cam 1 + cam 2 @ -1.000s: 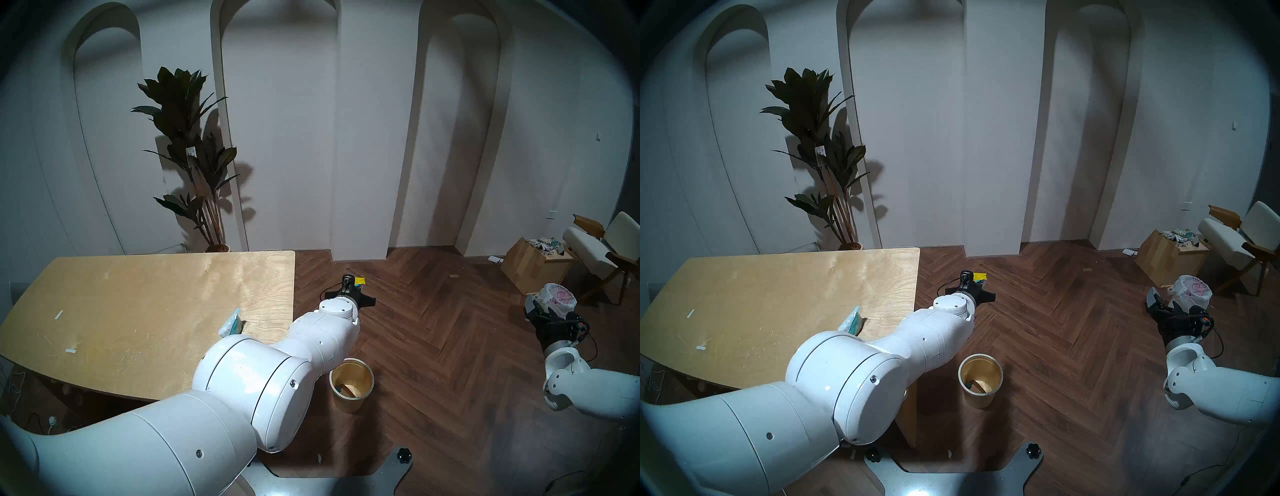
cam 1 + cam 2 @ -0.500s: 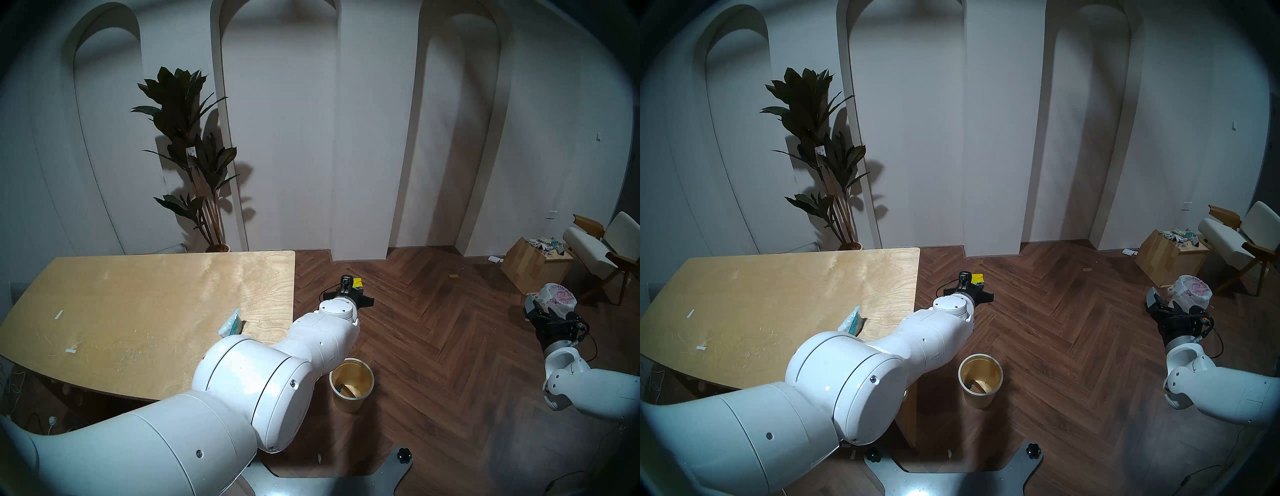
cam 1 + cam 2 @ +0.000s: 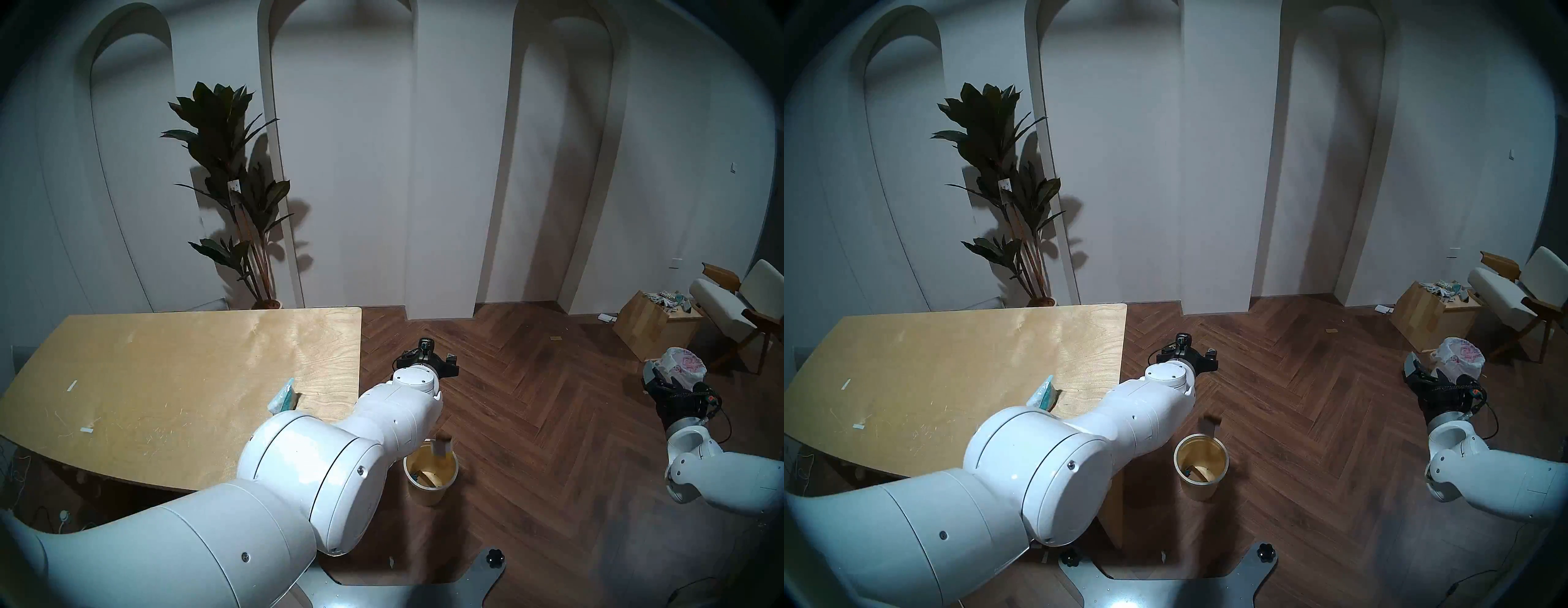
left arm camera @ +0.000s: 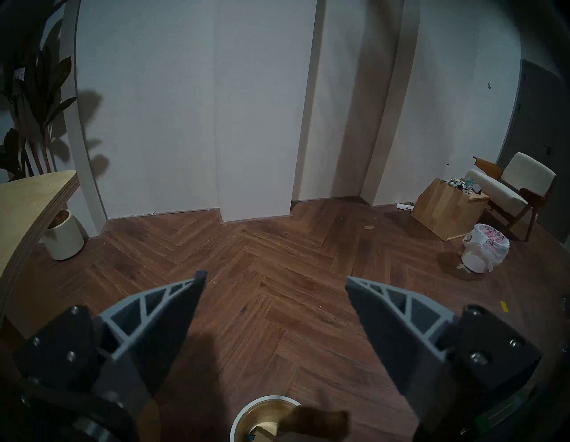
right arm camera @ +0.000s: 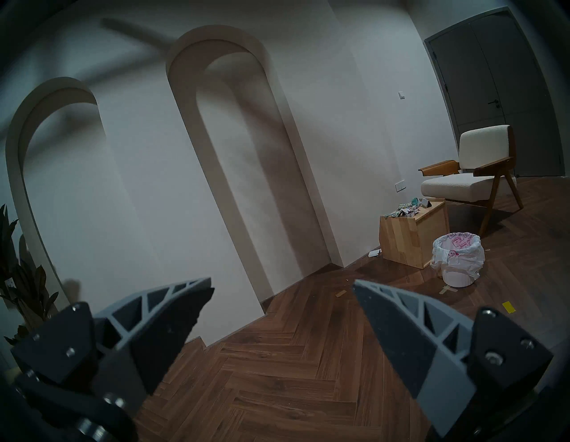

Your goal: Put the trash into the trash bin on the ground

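The cream-yellow trash bin point(image 3: 426, 494) stands on the floor beside the table's right end. My left gripper point(image 3: 428, 356) is open and empty, high above the floor beyond the bin; the left wrist view shows its jaws point(image 4: 274, 277) spread wide. A blurred small box point(image 3: 441, 446) is in mid-air just over the bin's far rim, and it also shows in the left wrist view point(image 4: 311, 421). Pale scraps with some teal lie inside the bin. The teal-white pouch point(image 3: 283, 397) lies on the table point(image 3: 169, 361). My right gripper point(image 3: 655, 378) is open and empty at the far right.
A white bin with a pink-printed bag point(image 3: 683, 365), a light-wood box point(image 3: 653, 329) full of scraps and a chair point(image 3: 738, 305) stand at the far right. A potted plant point(image 3: 237, 191) stands behind the table. My left arm hides the table's near right corner.
My left gripper has opened and let go of the black-and-yellow box, which has dropped from the jaws to just above the bin. The right arm has not moved.
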`<move>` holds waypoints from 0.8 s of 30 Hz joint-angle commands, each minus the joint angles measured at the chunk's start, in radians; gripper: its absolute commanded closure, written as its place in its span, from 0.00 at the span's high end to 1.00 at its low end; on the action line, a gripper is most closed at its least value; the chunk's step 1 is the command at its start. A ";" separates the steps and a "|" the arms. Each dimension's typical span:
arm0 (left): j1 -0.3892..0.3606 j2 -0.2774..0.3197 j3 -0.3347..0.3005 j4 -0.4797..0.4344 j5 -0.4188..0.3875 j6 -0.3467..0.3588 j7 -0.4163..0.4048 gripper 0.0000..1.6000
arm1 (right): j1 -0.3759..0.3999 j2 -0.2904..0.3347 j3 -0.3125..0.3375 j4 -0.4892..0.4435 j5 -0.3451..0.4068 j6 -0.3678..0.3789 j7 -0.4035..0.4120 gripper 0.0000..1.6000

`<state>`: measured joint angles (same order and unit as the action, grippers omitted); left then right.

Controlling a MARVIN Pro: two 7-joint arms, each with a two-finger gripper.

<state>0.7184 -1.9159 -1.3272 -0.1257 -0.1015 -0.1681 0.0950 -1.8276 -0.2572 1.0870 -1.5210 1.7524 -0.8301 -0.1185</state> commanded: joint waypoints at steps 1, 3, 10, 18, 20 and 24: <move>-0.023 -0.012 0.002 -0.012 0.002 -0.002 -0.005 0.95 | 0.006 0.004 0.009 0.001 0.002 -0.008 0.001 1.00; -0.023 -0.013 0.002 -0.012 0.003 -0.002 -0.005 0.94 | 0.006 0.004 0.008 0.001 0.001 -0.008 0.001 1.00; -0.026 -0.015 0.002 -0.018 0.006 -0.011 -0.011 1.00 | 0.007 0.004 0.008 0.001 0.001 -0.009 0.001 1.00; -0.085 0.003 0.033 -0.059 0.044 -0.041 0.026 1.00 | 0.007 0.004 0.007 0.001 0.001 -0.008 0.000 1.00; -0.103 0.013 0.047 -0.072 0.059 -0.050 0.041 1.00 | 0.008 0.004 0.007 0.001 0.000 -0.007 -0.001 1.00; -0.131 0.045 0.049 -0.109 0.064 -0.080 0.058 1.00 | 0.009 0.004 0.005 0.001 -0.001 -0.006 -0.002 1.00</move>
<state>0.6842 -1.9105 -1.2905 -0.1599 -0.0568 -0.1950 0.1320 -1.8249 -0.2579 1.0843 -1.5205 1.7504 -0.8308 -0.1208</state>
